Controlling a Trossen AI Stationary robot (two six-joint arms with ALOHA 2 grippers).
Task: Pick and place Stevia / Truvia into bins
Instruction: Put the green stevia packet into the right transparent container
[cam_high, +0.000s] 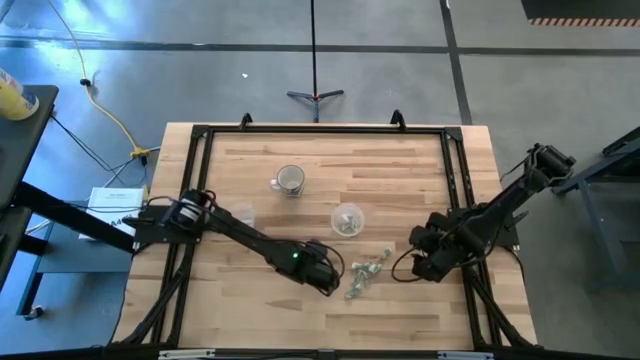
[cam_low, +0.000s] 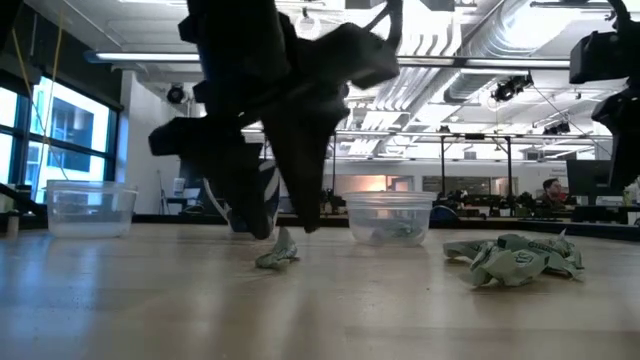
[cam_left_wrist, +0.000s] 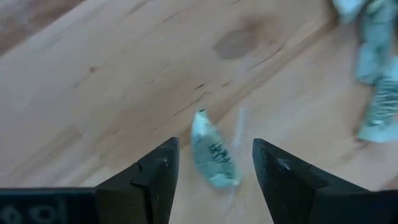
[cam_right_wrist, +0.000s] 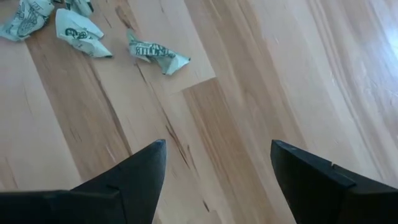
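On the light wooden table, edged by a black metal frame, we see a greyish mug standing upright near the far middle, its handle turned to the left. Behind the table a black tripod stand rests on the grey floor, and a yellow cable snakes across it at left. From table height we look into a large room with exposed ceiling ducts, tall windows and a person far off at right.
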